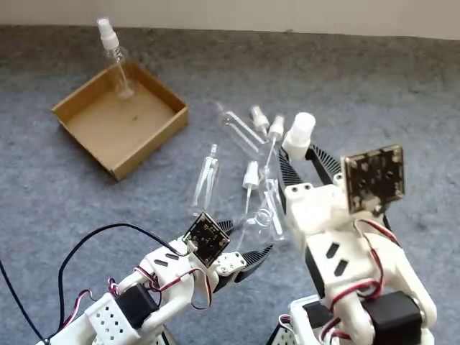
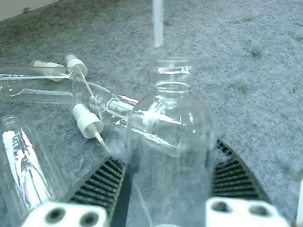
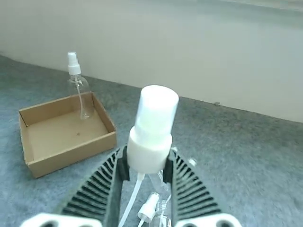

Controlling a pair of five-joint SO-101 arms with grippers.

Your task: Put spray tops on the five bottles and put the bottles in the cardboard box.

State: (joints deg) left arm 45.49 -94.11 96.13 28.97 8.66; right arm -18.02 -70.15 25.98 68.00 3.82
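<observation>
While the left tool (image 2: 165, 182) is clamped on an upright, uncapped bottle (image 2: 173, 118) and the right tool (image 3: 146, 185) is clamped on a spray top (image 3: 152, 127) above it, we treat alignment as the main hazard. The dip tube (image 2: 157, 23) hangs just over the neck, seemingly a little off-centre. If lowered so, it can catch the rim and bend, or lever the smooth clear bottle askew in its jaws. A tilted top may seat crooked. Loose bottles (image 1: 205, 180) and loose tops (image 1: 250, 176) lie on the bench (image 1: 374, 79) beside both tools, and a wide swing would scatter them. One capped bottle (image 1: 118, 65) stands in the cardboard box (image 1: 147, 154), well apart.
</observation>
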